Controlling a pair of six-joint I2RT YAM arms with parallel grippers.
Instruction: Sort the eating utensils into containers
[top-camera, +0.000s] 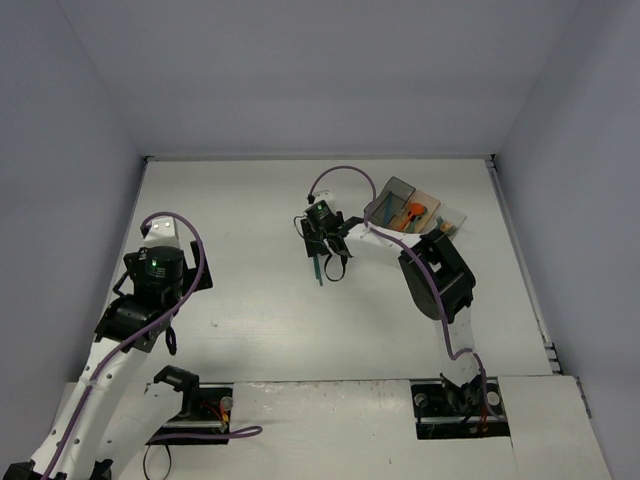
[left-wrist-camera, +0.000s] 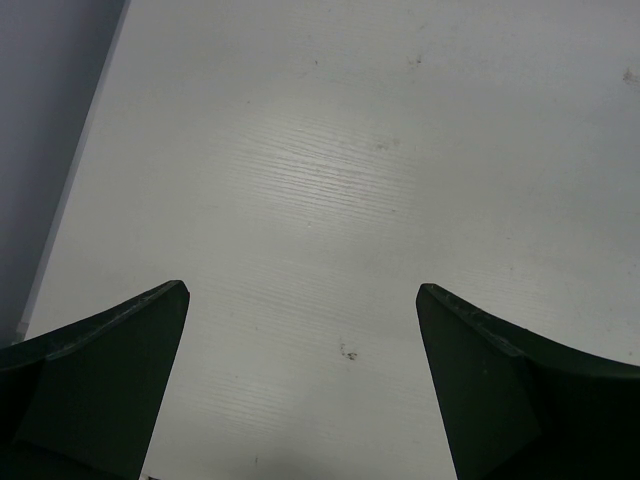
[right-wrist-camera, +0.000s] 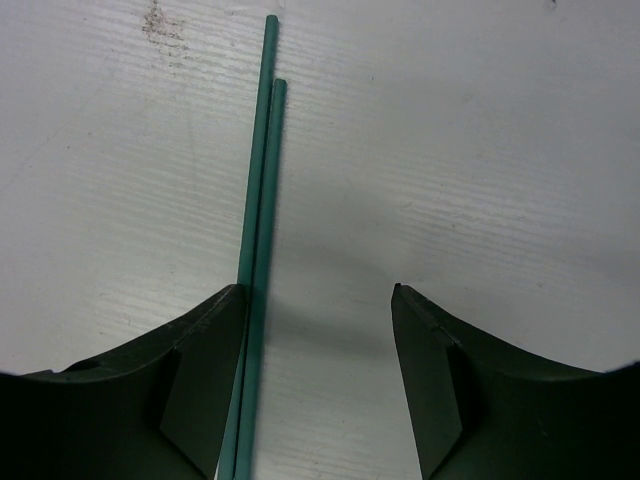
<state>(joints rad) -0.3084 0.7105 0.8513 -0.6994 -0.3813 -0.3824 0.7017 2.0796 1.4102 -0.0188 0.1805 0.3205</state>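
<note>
Two teal utensils (right-wrist-camera: 262, 200) lie side by side on the table (right-wrist-camera: 480, 150), between the wide-spread jaws of the right tool (right-wrist-camera: 315, 292), which holds nothing. Both hug its left finger, so closing here may catch one and roll the other aside. They look thin, straight and smooth, their heads hidden. The left tool (left-wrist-camera: 303, 290) gapes wide, gripping nothing. The containers (top-camera: 425, 212) stand behind the right tool, back along its forearm.

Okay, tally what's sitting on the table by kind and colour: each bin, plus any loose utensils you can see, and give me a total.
Dark grey bin: 1
Orange-tan bin: 1
Clear bin: 1
Loose teal utensils: 2
Total: 5
</note>
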